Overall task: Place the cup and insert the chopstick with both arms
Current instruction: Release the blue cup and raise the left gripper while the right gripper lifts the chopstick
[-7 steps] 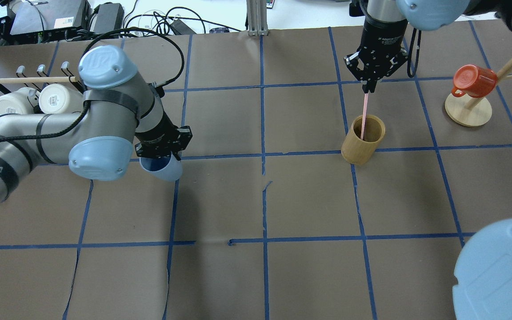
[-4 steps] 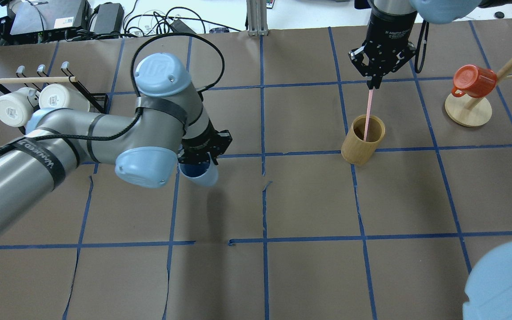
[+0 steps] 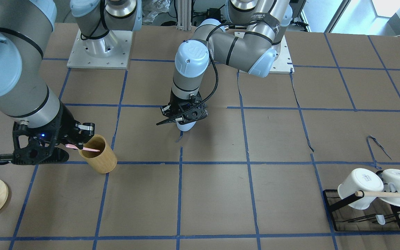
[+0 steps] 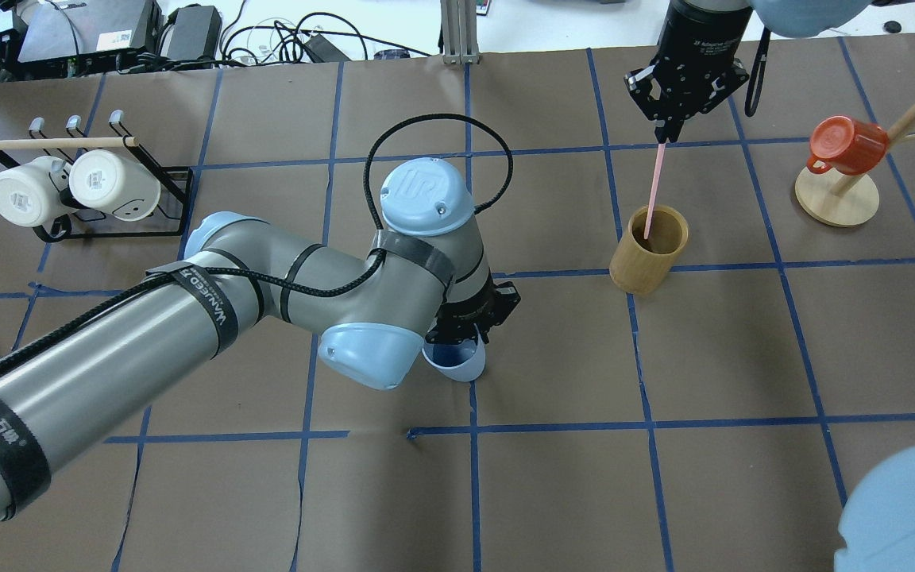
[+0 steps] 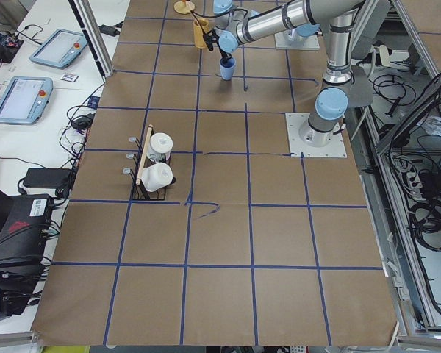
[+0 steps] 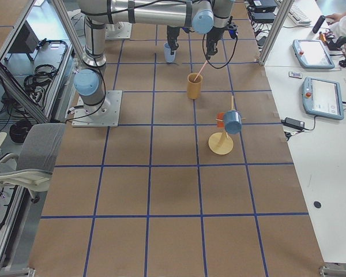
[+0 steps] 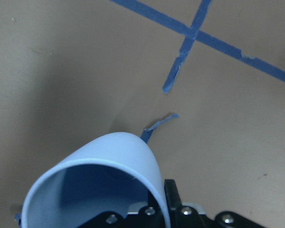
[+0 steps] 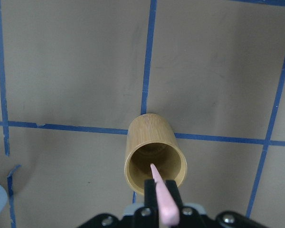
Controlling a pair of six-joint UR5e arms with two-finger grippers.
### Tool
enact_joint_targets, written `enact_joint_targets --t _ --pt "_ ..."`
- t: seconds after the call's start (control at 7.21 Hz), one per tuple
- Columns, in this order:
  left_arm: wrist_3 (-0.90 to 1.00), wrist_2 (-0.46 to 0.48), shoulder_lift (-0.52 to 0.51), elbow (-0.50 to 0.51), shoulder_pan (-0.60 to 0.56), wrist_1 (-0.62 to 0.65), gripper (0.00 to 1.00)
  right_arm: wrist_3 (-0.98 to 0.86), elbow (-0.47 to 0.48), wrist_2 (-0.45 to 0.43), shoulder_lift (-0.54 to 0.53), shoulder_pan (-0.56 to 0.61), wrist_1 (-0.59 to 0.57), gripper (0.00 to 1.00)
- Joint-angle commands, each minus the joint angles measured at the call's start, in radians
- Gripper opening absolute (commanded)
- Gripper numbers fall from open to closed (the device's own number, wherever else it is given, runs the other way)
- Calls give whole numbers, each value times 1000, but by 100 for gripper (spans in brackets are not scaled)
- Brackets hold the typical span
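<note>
My left gripper [image 4: 458, 347] is shut on the rim of the light-blue cup [image 4: 461, 365] and holds it tilted, low over the table's middle; it also shows in the front view [image 3: 185, 126] and the left wrist view [image 7: 109, 164]. I cannot tell whether the cup touches the table. My right gripper [image 4: 662, 137] is shut on the top of a pale-pink chopstick [image 4: 653, 191]. The chopstick's lower end is inside the mouth of the tan bamboo cylinder [image 4: 642, 266], as the right wrist view shows [image 8: 162, 197].
A black rack with two white mugs [image 4: 76, 187] and a long wooden rod stands at the far left. A red mug [image 4: 847, 143] hangs on a wooden mug tree [image 4: 836, 199] at the far right. Torn blue tape [image 7: 173, 78] lies under the cup.
My left arm has carried the cup to the right, from the left part of the table to its middle. My right gripper has risen with the chopstick, drawing it higher out of the bamboo cylinder.
</note>
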Motion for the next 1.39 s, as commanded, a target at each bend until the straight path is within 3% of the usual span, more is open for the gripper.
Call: enact_joint_targets --t 0.0,0.14,0.69,0.97,1.25 --pt "0 1 -6 4 -1 7 100 12 2 12 -4 15 0 4" --pt "3 8 14 33 13 3 100 29 1 10 -5 30 0 4" --pt "130 12 90 361 206 -397 100 34 -73 10 -62 76 41 5" --pt "330 92 181 378 266 -453 100 128 -113 10 -71 154 49 4" --pt "548 141 285 381 333 -537 100 173 -67 7 -80 254 40 0"
